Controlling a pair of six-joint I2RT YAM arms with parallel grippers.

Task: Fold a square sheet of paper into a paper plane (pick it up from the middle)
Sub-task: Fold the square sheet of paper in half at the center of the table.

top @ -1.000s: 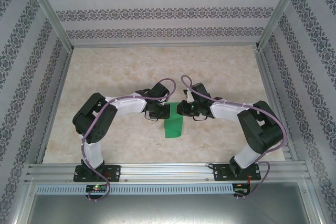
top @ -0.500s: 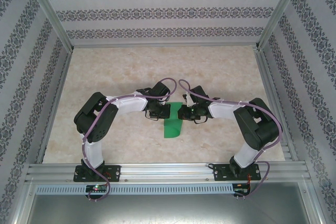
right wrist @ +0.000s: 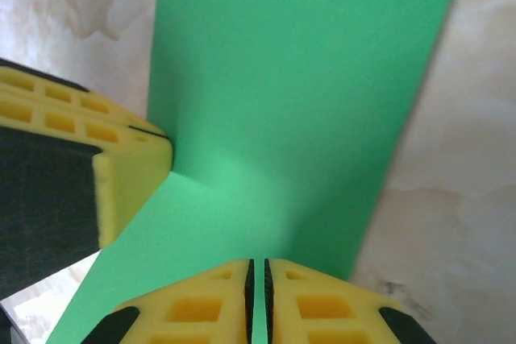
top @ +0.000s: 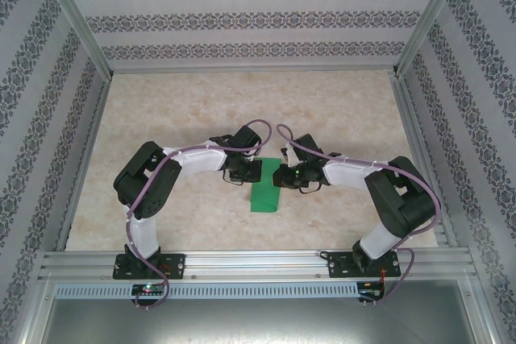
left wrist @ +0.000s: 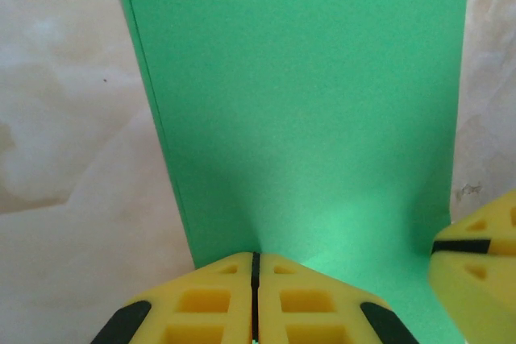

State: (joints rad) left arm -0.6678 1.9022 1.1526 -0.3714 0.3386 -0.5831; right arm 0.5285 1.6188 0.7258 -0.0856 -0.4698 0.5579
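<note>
The square sheet of paper (top: 264, 193) is bright green and lies folded into a narrow strip on the table between the arms. In the left wrist view the sheet (left wrist: 306, 94) shows doubled edges on its left side. My left gripper (left wrist: 255, 257) is shut, its tips resting on the sheet's far end with nothing between them. My right gripper (right wrist: 259, 263) is slightly open over a paler, lifted flap of the sheet (right wrist: 298, 78), and green shows in the thin slit between its pads. The two grippers (top: 248, 173) (top: 279, 176) almost meet over the strip's far end.
The marble-patterned table (top: 185, 110) is ringed by patterned walls and an aluminium frame (top: 258, 262) along the near edge. One yellow finger (left wrist: 480, 271) of the right gripper shows at the lower right of the left wrist view.
My right gripper has moved toward the table's near edge and is over the sheet's far end. The left arm has stayed put.
</note>
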